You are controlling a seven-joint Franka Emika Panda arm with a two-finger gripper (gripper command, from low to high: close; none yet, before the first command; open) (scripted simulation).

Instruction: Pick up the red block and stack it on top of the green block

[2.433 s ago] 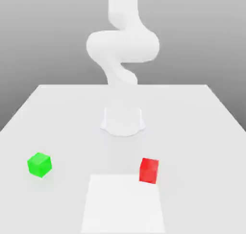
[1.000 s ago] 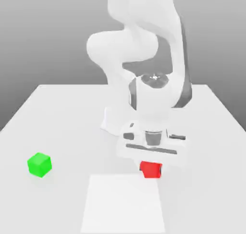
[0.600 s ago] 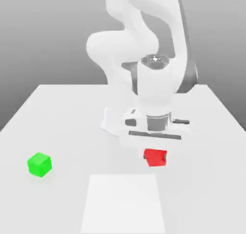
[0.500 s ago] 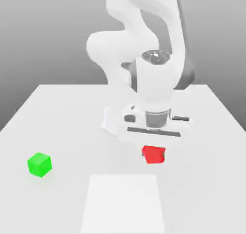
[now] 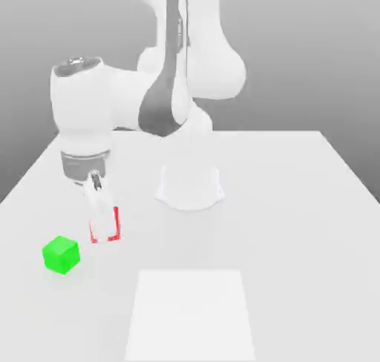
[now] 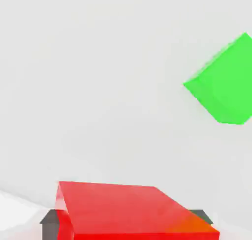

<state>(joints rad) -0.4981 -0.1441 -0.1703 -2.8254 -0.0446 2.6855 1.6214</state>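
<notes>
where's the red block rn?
In the exterior view the red block is held in the gripper's shut jaws, off the table on the view's left, just up and right of the green block.

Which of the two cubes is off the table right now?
The red block, clamped in the gripper above the table. The green block sits on the surface, at the exterior view's left.

Bright, even, nearly shadowless render

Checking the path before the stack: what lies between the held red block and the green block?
Nothing but bare table. In the exterior view the red block, held in the gripper, hangs just right of the green block, with nothing between them.
</notes>
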